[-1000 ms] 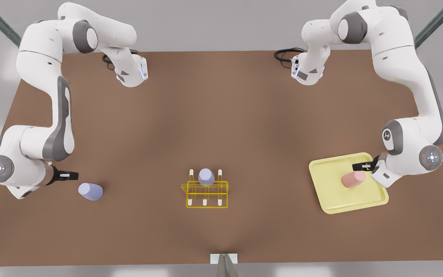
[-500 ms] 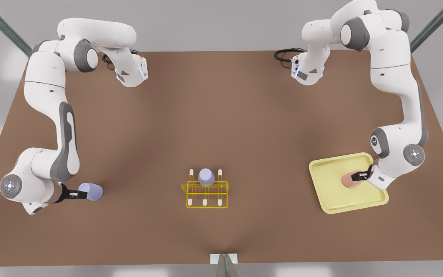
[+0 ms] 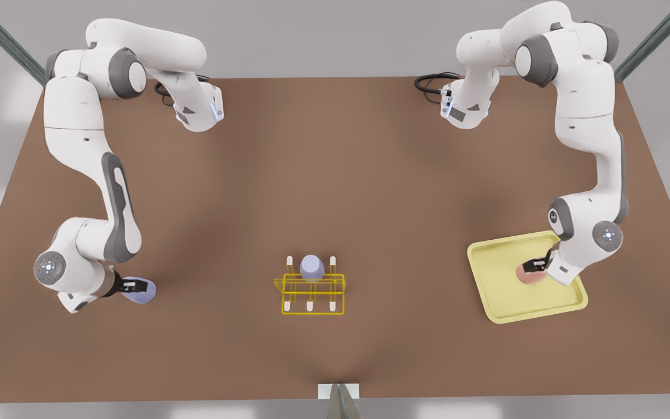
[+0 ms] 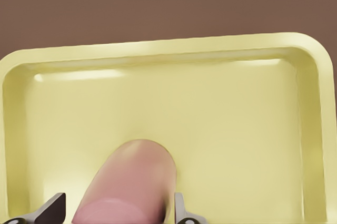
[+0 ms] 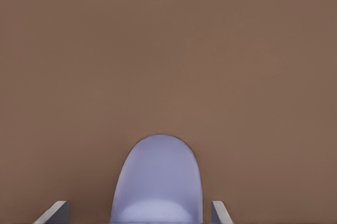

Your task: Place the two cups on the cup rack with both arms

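Observation:
The pale pink cup (image 3: 526, 274) (image 4: 131, 176) stands in the pale yellow tray (image 3: 495, 262) (image 4: 221, 103) at the front view's right. My left gripper (image 3: 536, 266) (image 4: 118, 209) is open, one finger on each side of the cup. At the front view's left, a pale lavender cup (image 3: 143, 293) (image 5: 158, 176) stands on the table. My right gripper (image 3: 135, 286) (image 5: 138, 211) is open around it, with gaps on both sides. The yellow wire cup rack (image 3: 312, 295) stands at the middle front, with a second lavender cup (image 3: 312, 267) on a back peg.
The brown table (image 3: 335, 174) fills most of the front view. Both arm bases (image 3: 198, 110) (image 3: 466, 107) and black cables (image 3: 428, 84) sit at the back edge. A small white block (image 3: 338, 391) is at the front edge, below the rack.
Both grippers have come down and forward until their fingers straddle their cups: the right one around the lavender cup, the left one around the pink cup. The cups have not moved.

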`<state>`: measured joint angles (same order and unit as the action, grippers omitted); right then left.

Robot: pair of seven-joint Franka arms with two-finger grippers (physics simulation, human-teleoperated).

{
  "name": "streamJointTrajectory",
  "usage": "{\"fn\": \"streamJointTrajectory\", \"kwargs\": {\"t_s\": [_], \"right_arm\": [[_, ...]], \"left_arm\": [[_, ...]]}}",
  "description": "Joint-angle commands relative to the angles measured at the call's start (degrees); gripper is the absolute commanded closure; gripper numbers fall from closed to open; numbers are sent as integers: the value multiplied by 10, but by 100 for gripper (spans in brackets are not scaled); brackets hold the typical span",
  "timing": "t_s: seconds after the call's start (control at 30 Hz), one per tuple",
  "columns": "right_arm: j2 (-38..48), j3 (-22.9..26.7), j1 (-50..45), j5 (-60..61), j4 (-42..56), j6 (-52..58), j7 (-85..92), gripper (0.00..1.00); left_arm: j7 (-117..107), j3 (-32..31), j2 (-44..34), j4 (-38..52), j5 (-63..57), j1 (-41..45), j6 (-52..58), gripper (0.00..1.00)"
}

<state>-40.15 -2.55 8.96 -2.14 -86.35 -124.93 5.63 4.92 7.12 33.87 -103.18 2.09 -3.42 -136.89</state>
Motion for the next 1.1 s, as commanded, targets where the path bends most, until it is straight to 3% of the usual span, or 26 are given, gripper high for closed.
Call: {"fn": "streamJointTrajectory", "kwargs": {"t_s": [0.0, 0.33, 0.4, 0.6, 0.63, 0.93, 1.07], "right_arm": [[5, 0, 0, 2, -15, -83, 33, 0], [5, 3, -1, -12, -50, -82, 34, 0], [5, 3, 0, -14, -52, -81, 34, 0], [8, 4, 0, -23, -73, -73, 40, 0], [8, 4, 0, -23, -73, -73, 40, 0], [8, 5, 0, -23, -81, -73, 40, 0], [-6, 9, 0, -23, -69, -80, 40, 0]], "left_arm": [[-3, 0, 0, -4, -2, 0, -8, 0], [-3, -3, 9, -9, 0, 0, -20, 0], [-4, -3, 12, -8, 0, 0, -21, 8], [-3, -3, 19, -7, -1, 0, -22, 9], [-3, -3, 19, -7, 0, 0, -22, 20], [-15, -26, 8, -4, 0, 1, -21, 20], [-118, -39, -64, -4, 0, 32, 45, 20]]}}
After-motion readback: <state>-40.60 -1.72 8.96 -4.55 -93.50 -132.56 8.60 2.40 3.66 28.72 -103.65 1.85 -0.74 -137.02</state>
